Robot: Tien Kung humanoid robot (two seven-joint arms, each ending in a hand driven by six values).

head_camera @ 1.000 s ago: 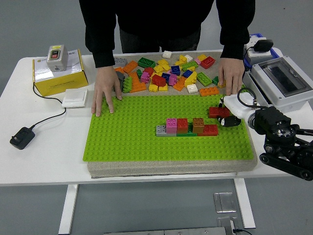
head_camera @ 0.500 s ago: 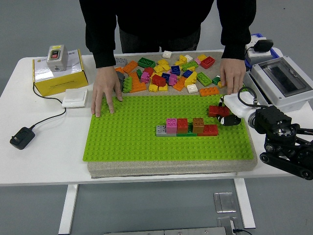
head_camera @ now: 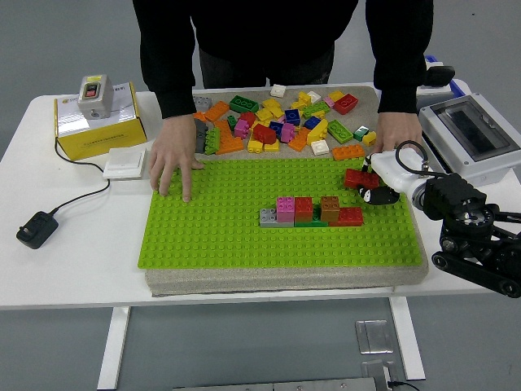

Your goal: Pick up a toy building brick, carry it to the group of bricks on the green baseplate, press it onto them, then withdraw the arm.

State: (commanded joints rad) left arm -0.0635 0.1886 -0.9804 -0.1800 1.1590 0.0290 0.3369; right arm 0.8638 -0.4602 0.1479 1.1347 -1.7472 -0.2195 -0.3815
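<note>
Reaching in from the right, the right hand pinches a red brick just above the green baseplate, up and right of the brick group; its fingertips are mostly hidden. A person's hands press the baseplate's far edge. Print on the yellow box is illegible

Bare studs on my green studded baseplate left of and in front of the low multicoloured brick row. The person's flat hand blocks the far-left corner (loose coloured bricks crowd behind).
</note>
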